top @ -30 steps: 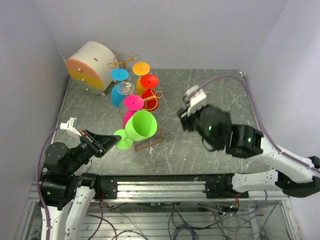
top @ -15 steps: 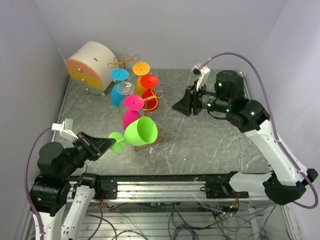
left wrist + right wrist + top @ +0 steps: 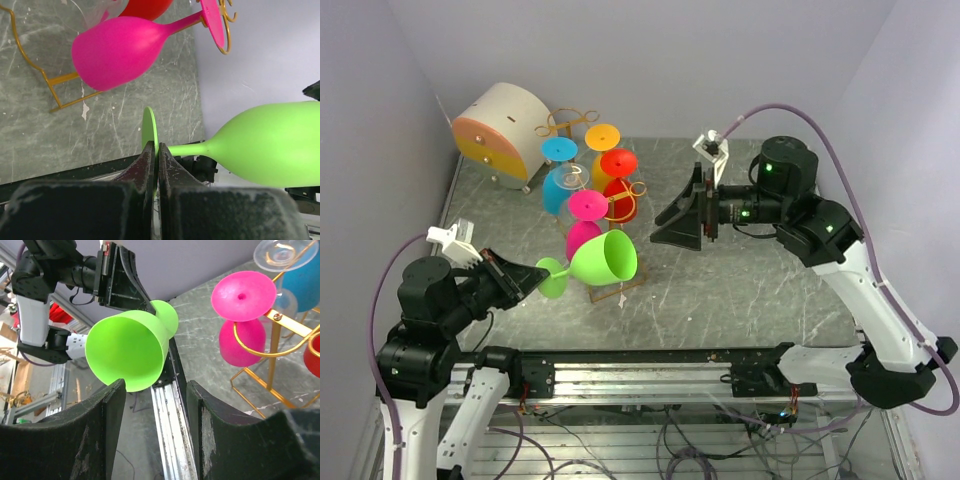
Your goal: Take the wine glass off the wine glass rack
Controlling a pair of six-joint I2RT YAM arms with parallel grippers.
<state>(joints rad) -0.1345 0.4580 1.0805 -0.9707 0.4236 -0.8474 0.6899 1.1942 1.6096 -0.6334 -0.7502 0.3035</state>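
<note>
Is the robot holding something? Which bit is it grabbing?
The left gripper pinches the green wine glass by its flat round foot, between shut fingers. The right gripper holds nothing.

In the left wrist view, the green wine glass (image 3: 265, 145) is running off the right edge, out beyond the left gripper (image 3: 156, 147), whose fingers (image 3: 142, 175) are covering the lower part of its foot. Ahead of them, a red glass (image 3: 145, 7) and the wine glass rack (image 3: 62, 78) are being cropped by the top edge. Ahead of the right gripper (image 3: 154, 387), the green bowl is hiding its own stem, and a blue glass (image 3: 307, 282) is slipping past the right edge.
</note>
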